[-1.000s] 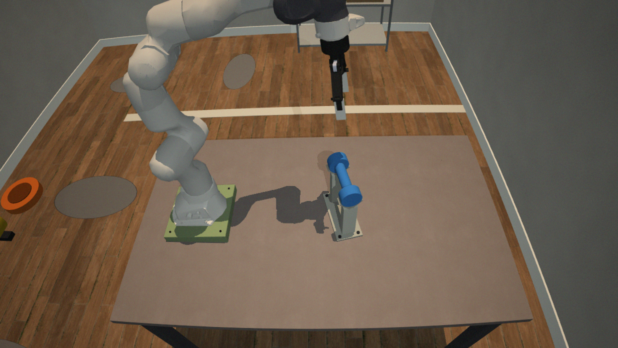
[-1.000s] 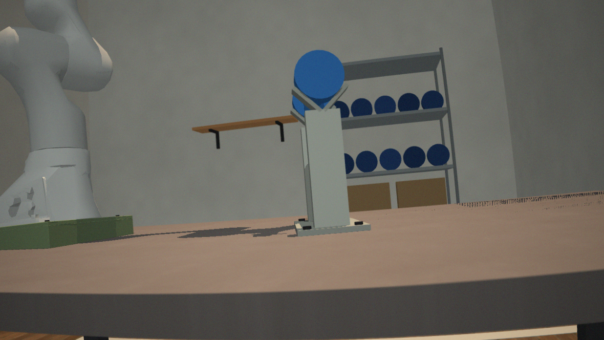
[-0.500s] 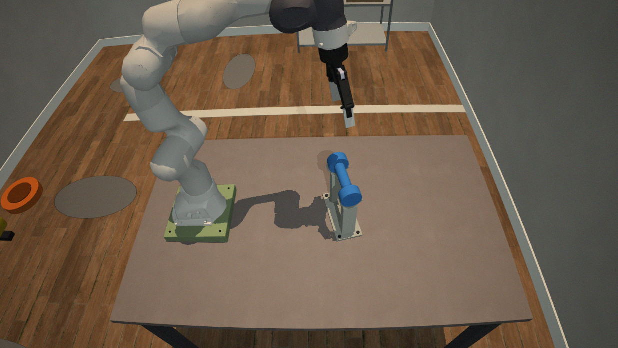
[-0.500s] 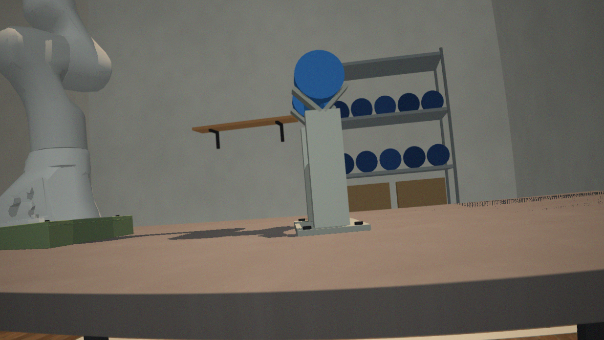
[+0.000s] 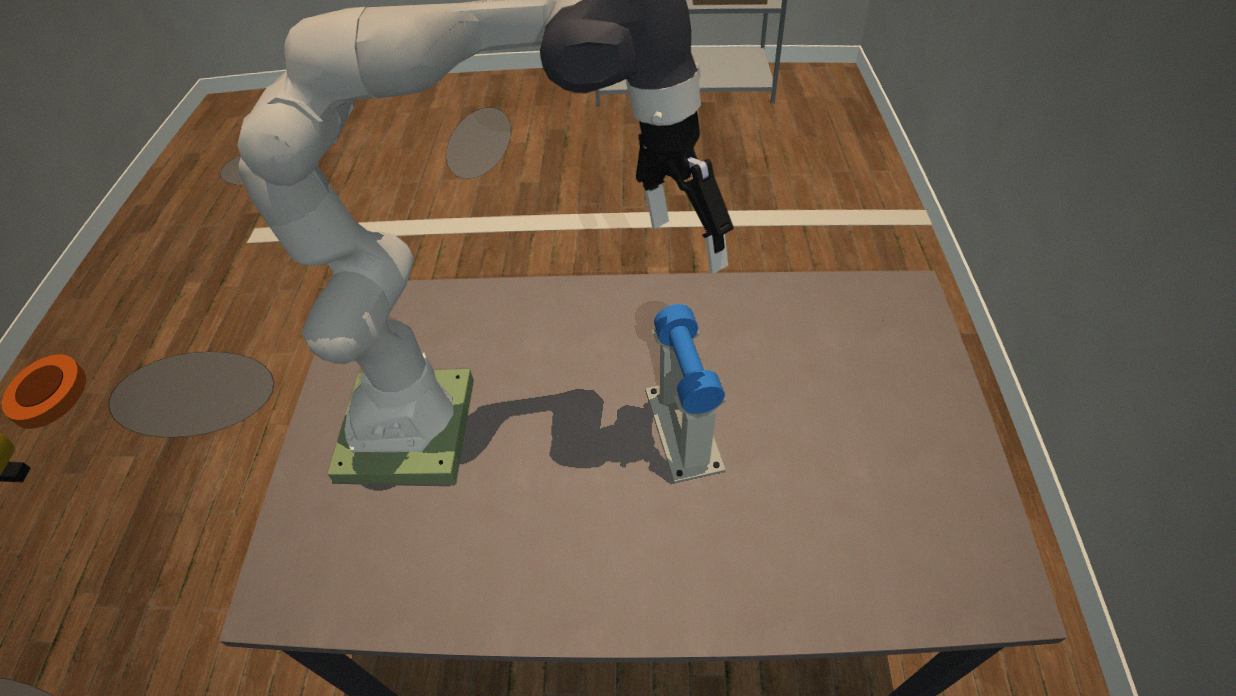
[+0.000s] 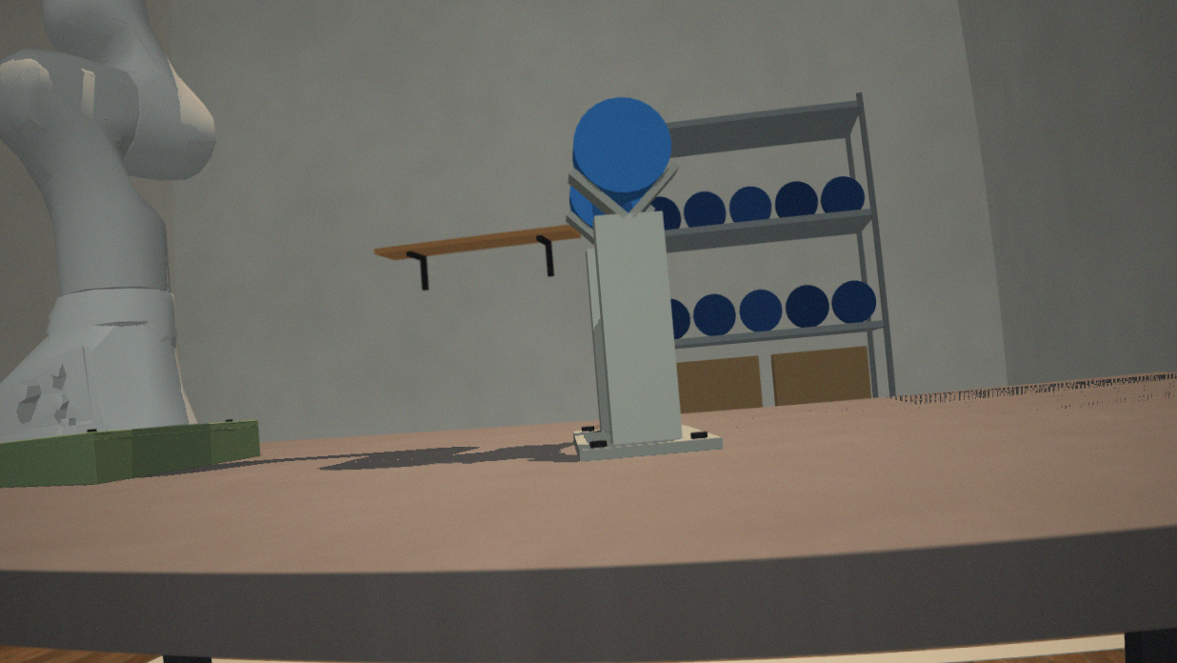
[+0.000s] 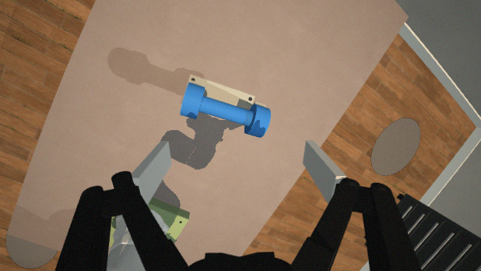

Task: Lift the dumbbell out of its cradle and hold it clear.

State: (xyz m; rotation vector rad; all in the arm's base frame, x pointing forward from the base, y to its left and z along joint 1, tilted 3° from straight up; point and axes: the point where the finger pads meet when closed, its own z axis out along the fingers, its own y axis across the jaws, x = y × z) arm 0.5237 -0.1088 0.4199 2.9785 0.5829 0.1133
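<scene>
A blue dumbbell lies level in the V-shaped forks of a grey cradle standing on the brown table. In the exterior view I see the dumbbell end-on atop the cradle post. The wrist view shows the dumbbell from above, its handle bare between the two heads. My gripper hangs high above the table's far side, well above and behind the dumbbell. Its fingers are wide open and empty. The gripper is out of the exterior view.
The arm's green base plate sits on the table's left part. A shelf rack with dark blue balls stands behind the table. An orange ring and grey round mats lie on the wooden floor.
</scene>
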